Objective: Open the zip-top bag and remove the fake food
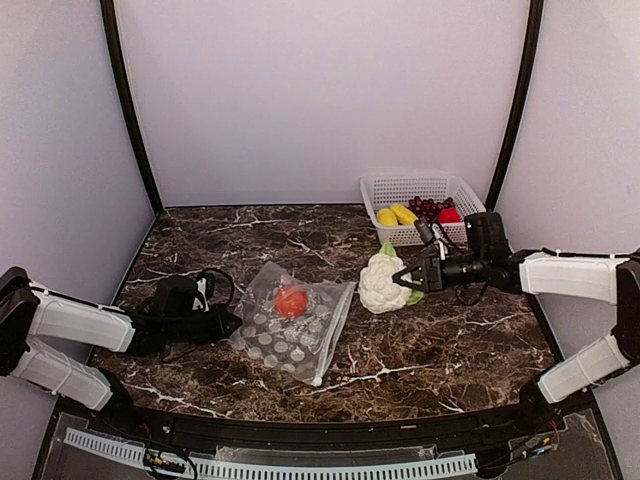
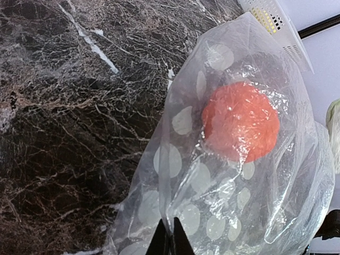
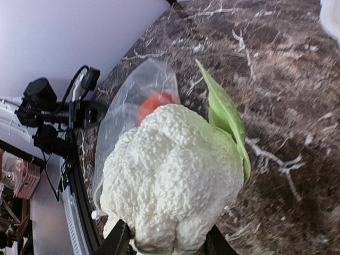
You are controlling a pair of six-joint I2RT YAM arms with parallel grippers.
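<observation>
We can make out the zip end of the zip-top bag (image 1: 290,328), which lies at the centre of the desk (image 1: 450,345), long axis slanting toward lower left. The left end effector (image 1: 232,322) is closed, pinching its edge; the right end effector (image 1: 403,277) clamps the cauliflower (image 1: 381,284).

Dark marble table (image 1: 200,240), pale lavender walls (image 1: 320,100).

High rear view over the table (image 1: 450,340); close wrist views facing each other, zip-top bag (image 1: 285,335) common to all.
</observation>
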